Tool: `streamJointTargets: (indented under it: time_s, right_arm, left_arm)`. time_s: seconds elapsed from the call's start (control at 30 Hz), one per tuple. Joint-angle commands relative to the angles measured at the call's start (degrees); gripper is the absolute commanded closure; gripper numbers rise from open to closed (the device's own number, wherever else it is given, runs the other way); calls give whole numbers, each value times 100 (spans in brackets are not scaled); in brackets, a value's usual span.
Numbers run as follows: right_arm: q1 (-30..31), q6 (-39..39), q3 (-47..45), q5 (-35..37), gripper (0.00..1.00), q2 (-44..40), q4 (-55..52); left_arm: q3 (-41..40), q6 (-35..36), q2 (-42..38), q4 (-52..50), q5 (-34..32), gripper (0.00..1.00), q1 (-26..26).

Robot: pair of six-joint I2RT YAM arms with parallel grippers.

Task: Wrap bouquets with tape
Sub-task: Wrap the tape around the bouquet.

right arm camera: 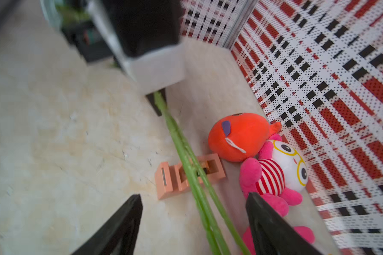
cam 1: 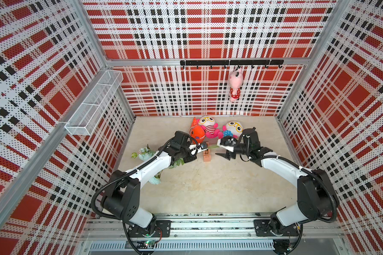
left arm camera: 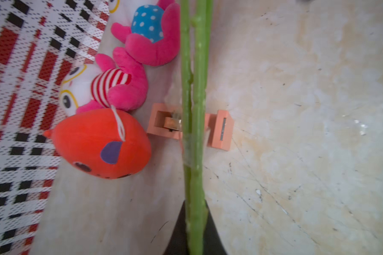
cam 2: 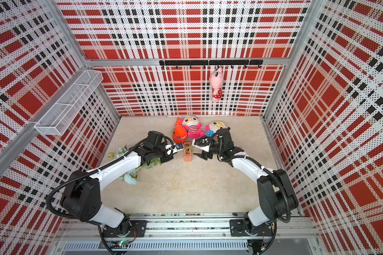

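Note:
The bouquets [cam 1: 144,153] lie as one bunch of pale roses and leaves under my left arm, also seen in a top view as blooms [cam 2: 128,177]. Their green stems [left arm camera: 194,88] run out past my left gripper [left arm camera: 195,212], which is shut on them. A band of clear tape seems to wrap the stems just beyond the jaws. The stems [right arm camera: 186,159] pass between the fingers of my right gripper [right arm camera: 194,196], which stands open around them without touching. In both top views the left gripper [cam 1: 205,148] and right gripper [cam 1: 220,147] face each other above the tape [cam 1: 207,155], a peach dispenser [left arm camera: 221,130] on the floor.
An orange plush fish [cam 1: 197,132] and two pink plush toys [cam 1: 209,129] [cam 1: 232,129] lie just behind the dispenser. Another pink plush [cam 1: 235,86] hangs from the hook rail on the back wall. A white wire basket [cam 1: 93,103] is fixed to the left wall.

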Motion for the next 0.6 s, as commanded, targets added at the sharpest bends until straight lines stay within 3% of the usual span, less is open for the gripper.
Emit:
streamJointTargets:
  time_s: [0.0,0.13,0.33,0.57]
  right_arm:
    - [-549,1497,836,-1864,16,83,-1606]
    - [-495,1413,1602,-1477,13,344,-2597]
    - [-161,617,2649,-704,11,1030,-4372]
    - [175,-208,4040,-430,12,2309,-6069]
  left_arm:
    - [-320,153,-437,992,-1139,100,-374]
    - [-758,402,-759,1682,-1822,100,-739]
    - [-1150,863,-900,2357,-2733,100,-1135]
    - [-1353,1216,-963,2743,-2944,100,-1292]
